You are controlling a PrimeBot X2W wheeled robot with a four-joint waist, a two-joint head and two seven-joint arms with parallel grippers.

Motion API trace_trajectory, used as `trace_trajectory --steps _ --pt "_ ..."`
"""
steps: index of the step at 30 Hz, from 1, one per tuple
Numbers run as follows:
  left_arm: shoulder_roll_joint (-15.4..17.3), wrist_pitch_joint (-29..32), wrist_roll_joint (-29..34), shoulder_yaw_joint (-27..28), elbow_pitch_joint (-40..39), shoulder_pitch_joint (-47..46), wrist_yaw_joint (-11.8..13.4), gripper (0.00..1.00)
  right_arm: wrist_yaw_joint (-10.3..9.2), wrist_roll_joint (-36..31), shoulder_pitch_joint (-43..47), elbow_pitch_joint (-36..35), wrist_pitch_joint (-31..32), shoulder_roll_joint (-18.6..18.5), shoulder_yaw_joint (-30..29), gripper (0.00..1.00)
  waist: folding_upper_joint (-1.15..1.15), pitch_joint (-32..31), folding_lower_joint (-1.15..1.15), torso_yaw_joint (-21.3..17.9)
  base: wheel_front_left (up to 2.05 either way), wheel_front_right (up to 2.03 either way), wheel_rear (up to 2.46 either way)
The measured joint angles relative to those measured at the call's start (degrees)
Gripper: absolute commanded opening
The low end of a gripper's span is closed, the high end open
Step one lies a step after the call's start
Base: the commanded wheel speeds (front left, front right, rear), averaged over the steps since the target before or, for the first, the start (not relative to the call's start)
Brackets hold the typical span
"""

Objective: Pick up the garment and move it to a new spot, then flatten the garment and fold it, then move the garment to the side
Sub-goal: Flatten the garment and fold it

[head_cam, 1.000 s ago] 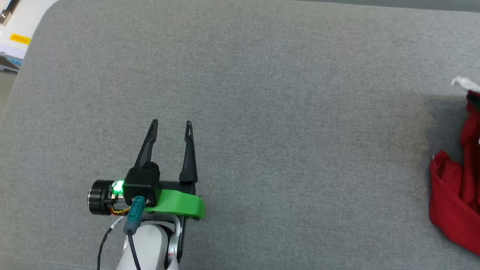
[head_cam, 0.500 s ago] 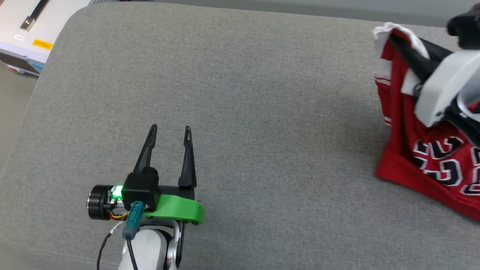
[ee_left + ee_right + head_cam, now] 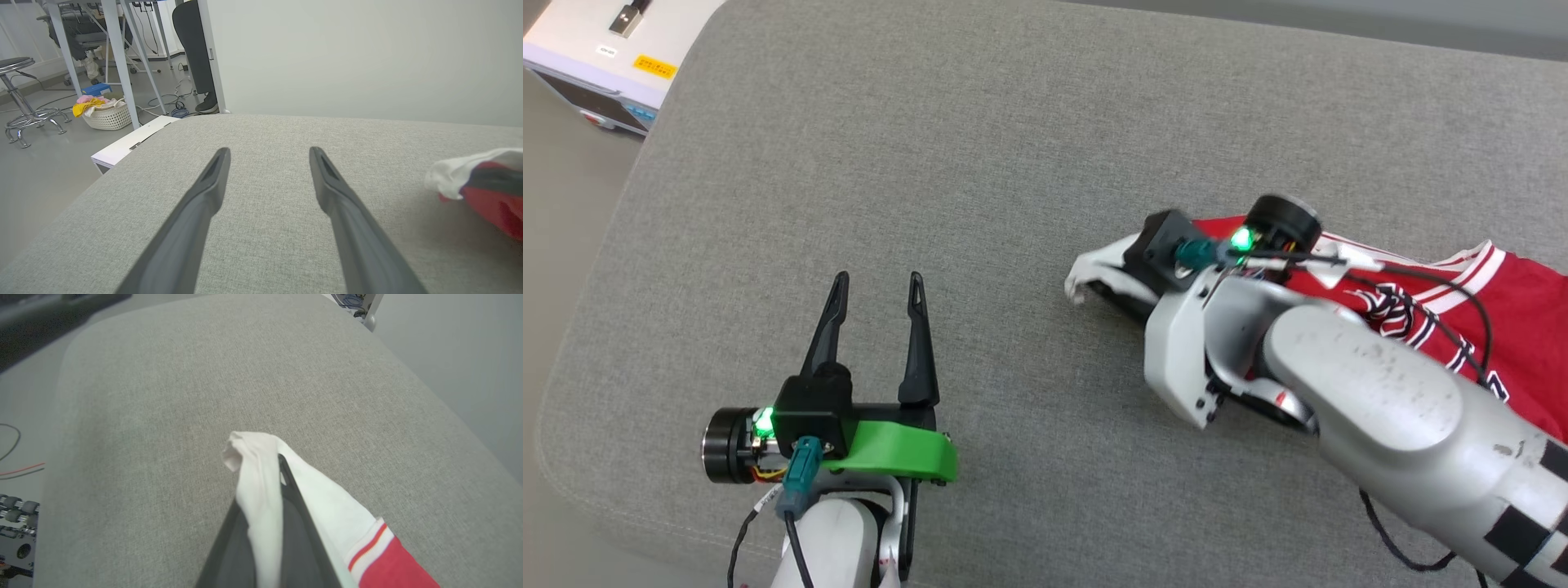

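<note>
"Grey woven cloth covers the broad pad (image 3: 980, 131), which is rounded at its corners," the inspector reads out. "Item of concern?"

"The garment (image 3: 1527, 310) — a red jersey with red-and-white striped trim and black, white-outlined lettering, partly hidden by the right arm (image 3: 1380, 400). In the head view it lies on the pad's right half. The body is rumpled and one white sleeve (image 3: 1094, 273) is drawn out towards the middle."

"Who has the sleeve?"

"The right gripper (image 3: 281, 461). Its fingers are clenched on the sleeve's white cloth, which wraps over the tips. The striped trim sits further back along the fingers. The sleeve end is held up well clear of the pad."

"And the left gripper (image 3: 878, 282)?"

"Released. Its fingers are spread wide, with grey pad showing between them. It hovers over bare pad at the lower left, well apart from the garment."

"Minor items?"

"A white box (image 3: 613, 49) with a yellow label stands beside the pad's far-left corner. In the left wrist view, a woven basket (image 3: 107, 116) of cloths sits on the floor near a stool (image 3: 20, 94)."
</note>
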Motion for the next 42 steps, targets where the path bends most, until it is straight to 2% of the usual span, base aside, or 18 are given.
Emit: trace_trajectory --steps 6,9,10,11,12,16,19,23,27,30,36,42 --pt "0.0 0.0 -0.2 0.1 0.4 0.0 0.2 1.0 0.02 2.9 2.7 9.8 -1.2 3.0 11.3 0.0 0.0 0.7 0.0 0.0 0.0 0.0 0.0" --pt "0.0 0.0 -0.4 0.2 0.7 0.0 0.2 1.0 -0.03 2.9 2.7 11.0 -1.9 4.1 11.5 0.0 0.0 0.8 0.0 -0.4 0.0 0.0 0.0" --pt "0.0 0.0 -0.4 0.3 1.0 0.0 0.2 1.0 -0.03 2.9 2.7 11.4 -2.9 4.4 11.6 0.18 0.0 0.8 0.0 -0.7 0.0 0.0 0.0" --pt "0.0 0.0 -0.4 0.4 1.2 0.0 0.2 1.0 -0.02 2.7 2.7 11.7 -4.2 4.5 11.8 0.47 0.0 0.6 0.0 -0.9 0.0 0.0 0.0" --pt "0.0 0.0 -0.4 0.5 1.3 0.0 0.2 1.0 -0.02 2.2 2.7 11.9 -5.6 4.6 11.9 1.0 0.0 0.5 0.0 -1.0 0.0 0.0 0.0" --pt "0.0 0.0 -0.3 1.2 1.7 0.1 0.0 1.0 0.0 0.4 2.6 11.6 -14.6 4.7 10.6 1.0 0.0 -0.9 0.0 -1.7 0.0 0.0 0.0" --pt "0.0 0.0 0.4 2.3 1.7 0.6 -0.2 1.0 0.0 -0.7 2.8 9.1 -19.9 3.9 6.7 1.0 0.0 -2.4 0.0 -2.4 0.0 0.0 0.0" --pt "0.0 0.0 0.9 3.2 1.6 1.9 -0.8 1.0 0.02 -2.9 5.5 4.4 -23.4 2.0 -0.7 1.0 0.0 -4.2 0.0 -3.5 0.0 0.0 0.0" --pt "0.3 0.0 1.5 3.8 1.4 2.1 -1.8 1.0 0.03 -7.8 11.1 0.1 -25.0 -0.3 -13.2 1.0 0.0 -5.9 0.0 -5.0 0.0 0.0 0.0" --pt "1.1 0.0 2.0 4.2 1.1 1.9 -3.0 1.0 0.02 -12.0 16.5 -3.5 -25.5 -0.7 -24.5 1.0 0.0 -6.8 0.0 -6.1 0.0 0.0 0.0" --pt "3.9 0.0 1.9 4.5 0.6 -1.6 -7.6 1.0 0.03 -21.4 29.2 -10.7 -25.9 2.8 -45.2 1.0 0.0 -8.2 0.0 -8.4 0.0 0.0 0.0" --pt "8.4 1.1 0.6 1.8 5.4 -8.0 -12.9 1.0 0.02 -26.9 39.7 -14.8 -25.9 7.2 -56.2 1.0 0.0 -9.3 0.0 -9.8 0.0 0.0 0.0"
